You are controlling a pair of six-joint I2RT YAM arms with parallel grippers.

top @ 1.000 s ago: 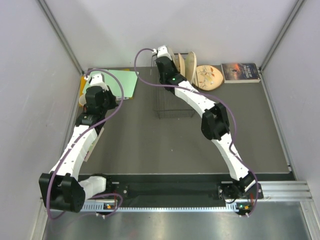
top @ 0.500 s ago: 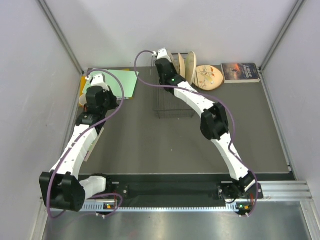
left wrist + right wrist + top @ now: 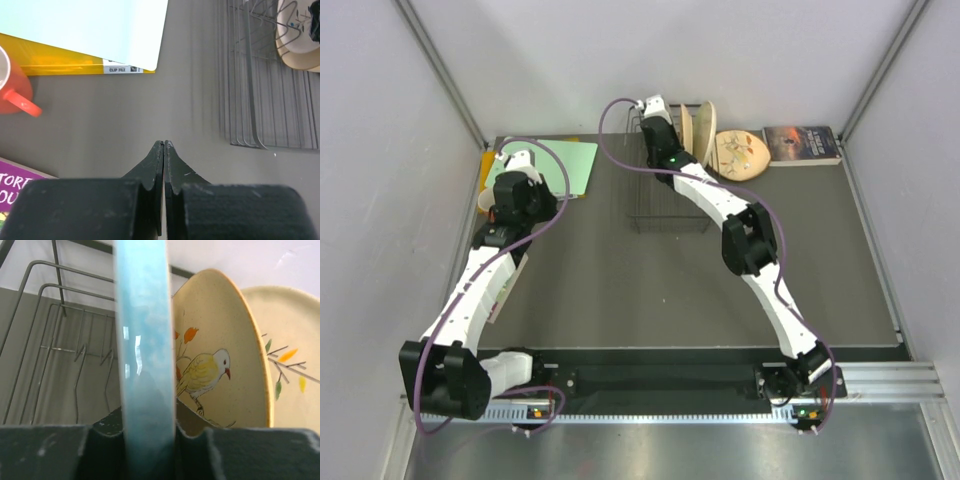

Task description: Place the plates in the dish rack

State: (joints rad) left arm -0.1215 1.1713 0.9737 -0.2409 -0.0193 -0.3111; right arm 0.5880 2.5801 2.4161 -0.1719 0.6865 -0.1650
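Clearly the right arm owns this step: its claw (image 3: 150, 442) is clamped on the rim of the light blue plate (image 3: 145, 340), which hangs on edge, its rim running straight up the middle of the right wrist view. The plate's long line is vertical. Its face lies roughly parallel to the bird plate (image 3: 215, 365) just to its right, with a narrow gap showing between the 2. A 2nd patterned plate (image 3: 290, 365) leans further right.

The dish rack (image 3: 60, 340) shows its bare wire dividers at the left of that frame, below and behind the held plate. So the free slots, as I judge it, lie down and to the left of the claw. The feet of the standing plates are hidden by the fingers.

From above, the rack (image 3: 665, 215) sits upper centre, with the right claw (image 3: 655, 110) over its far end. The left claw (image 3: 520, 165) is well apart at the upper left.

Its wrist view shows the left claw (image 3: 164, 150) shut on nothing, above the bare surface (image 3: 150, 115).

Readable writing: "CLIP FILE" on the label (image 3: 121, 70) of the yellow folder (image 3: 60, 62) under the green folder (image 3: 100, 30). The purple book (image 3: 15, 185) at lower left shows only "TORE" and, below it, "OU". The title on the book (image 3: 800, 143) at upper right is too small to read.
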